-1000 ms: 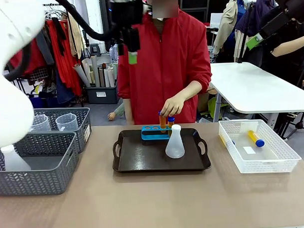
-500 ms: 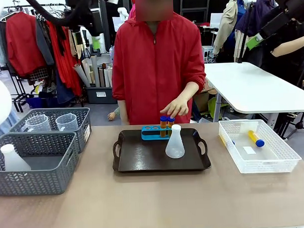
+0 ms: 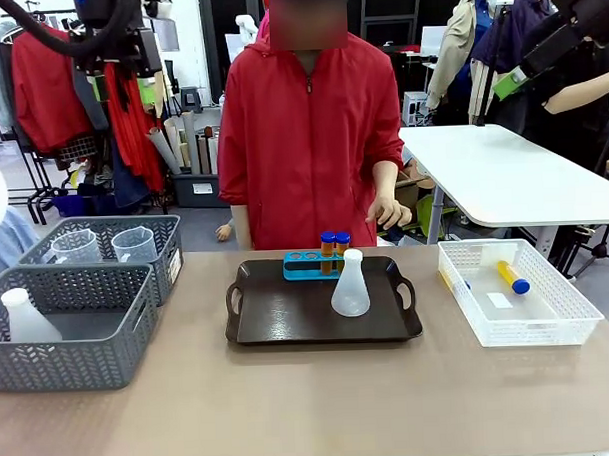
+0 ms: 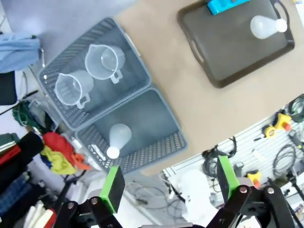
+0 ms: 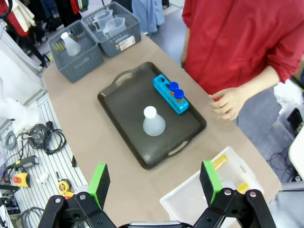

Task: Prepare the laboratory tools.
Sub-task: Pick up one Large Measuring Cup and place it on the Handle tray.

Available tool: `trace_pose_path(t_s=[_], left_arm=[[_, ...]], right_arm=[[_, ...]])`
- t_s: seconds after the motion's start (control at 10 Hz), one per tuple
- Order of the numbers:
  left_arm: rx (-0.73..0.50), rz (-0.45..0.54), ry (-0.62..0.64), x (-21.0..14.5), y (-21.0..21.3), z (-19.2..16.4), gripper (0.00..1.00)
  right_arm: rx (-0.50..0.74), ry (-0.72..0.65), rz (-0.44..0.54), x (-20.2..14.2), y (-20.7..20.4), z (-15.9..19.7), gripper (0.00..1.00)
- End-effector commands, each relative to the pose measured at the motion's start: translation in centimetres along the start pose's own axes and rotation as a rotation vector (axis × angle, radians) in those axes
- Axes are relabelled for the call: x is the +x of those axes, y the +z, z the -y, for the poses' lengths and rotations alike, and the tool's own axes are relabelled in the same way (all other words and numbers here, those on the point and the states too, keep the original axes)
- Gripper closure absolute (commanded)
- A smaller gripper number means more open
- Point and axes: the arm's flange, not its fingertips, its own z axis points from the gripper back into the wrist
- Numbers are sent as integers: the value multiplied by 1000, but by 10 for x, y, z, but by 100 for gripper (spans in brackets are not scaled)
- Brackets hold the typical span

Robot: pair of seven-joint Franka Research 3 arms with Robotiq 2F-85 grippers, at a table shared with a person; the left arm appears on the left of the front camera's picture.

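Blue rack [image 3: 304,265] has two capped tubes [image 3: 334,243] upright at its right end. The person's hand [image 3: 389,213] was on the caps a second ago. It has now let go and pulled back past the table's far edge, clear of the tray [image 3: 288,319]. I read that insert as done. The rack holes to the left are empty. The flask [image 3: 350,284] stands on the tray just in front of the rack and hasn't shifted.

The left arm has swung up and left, out from in front of the person. The left gripper [image 4: 170,183] hangs high over the grey baskets [image 4: 161,145], jaws wide, nothing between them. Below it are two beakers [image 4: 104,61] in one basket and a second flask [image 4: 118,137] in the other. There's no beaker on the tray yet, so my guess is that's the next pick.

The right gripper [image 5: 154,183] is also spread wide and empty, high above the table, same spot as before.

Spare tubes [image 3: 513,277] lie in the white bin [image 3: 578,328] right of the tray, so the rack can take more. Task looks roughly midway.
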Motion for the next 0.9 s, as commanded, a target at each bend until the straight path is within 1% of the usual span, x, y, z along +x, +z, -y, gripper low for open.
trace_pose_path(t_s=[0.0, 0.1, 0.2, 0.3, 0.4, 0.5, 0.6, 0.7, 0.8], left_arm=[[-85, 11, 62, -240, -241, 8, 0], [-106, 12, 102, -254, -253, 2, 0], [-94, -30, 135, -264, -267, -8, 0], [-84, -29, 112, -267, -284, -18, 0], [-3, -41, 98, -269, -302, -26, 0], [108, -70, 112, -274, -325, -36, 0], [120, -82, 101, -281, -345, -39, 0], [117, -115, 47, -285, -362, -41, 0], [56, -92, 6, -280, -372, -40, 0]], right_arm=[[7, 7, 11, 2, 0, -1, 0], [7, 7, 11, 2, 0, -1, 0], [7, 7, 11, 2, 0, -1, 0], [7, 7, 11, 2, 0, -1, 0], [7, 7, 11, 2, 0, -1, 0], [7, 7, 11, 2, 0, -1, 0], [7, 7, 11, 2, 0, -1, 0], [7, 7, 11, 2, 0, -1, 0], [7, 7, 11, 2, 0, -1, 0]])
